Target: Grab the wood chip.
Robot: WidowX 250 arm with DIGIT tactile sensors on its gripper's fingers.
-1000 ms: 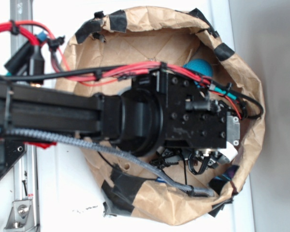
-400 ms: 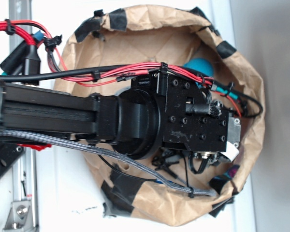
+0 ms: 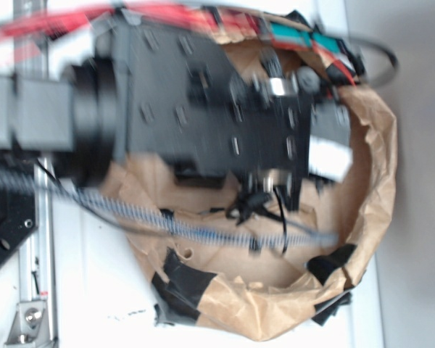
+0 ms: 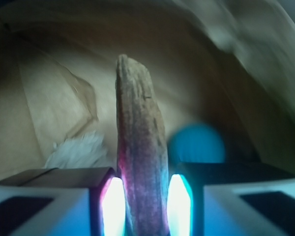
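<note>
A: What is held in the gripper (image 4: 143, 201)?

B: The wood chip (image 4: 140, 147) is clamped between the two fingers (image 4: 113, 204), seen in the wrist view. It is a rough, reddish-brown shard, narrow and edge-on, tapering to a rounded tip at the top. The inner faces of the fingers are lit pale and are pressed against both sides of its lower part.

A: And what is seen around it?

B: A brown paper bag (image 4: 49, 98) is seen behind, creased and matte, with a fold line running down the left wall. A blue ball (image 4: 196, 144), round and blurred, is seen low to the right of the chip, just above the right finger. A pale, fluffy tuft (image 4: 78, 152) is seen to the left; what it is made of cannot be told.

A: What is shown from outside?

B: The arm (image 3: 203, 109) is blurred in the exterior view and is spread across the upper half of the bag's mouth. The rim (image 3: 377, 167) is rolled and crumpled, and is patched with black tape (image 3: 181, 279) in places. A braided cable (image 3: 167, 221) is strung across the opening. Bare paper floor is left open under the arm in the lower half. The chip itself cannot be made out there, being hidden by the arm. The bag is set on a white table (image 3: 94, 290).
</note>
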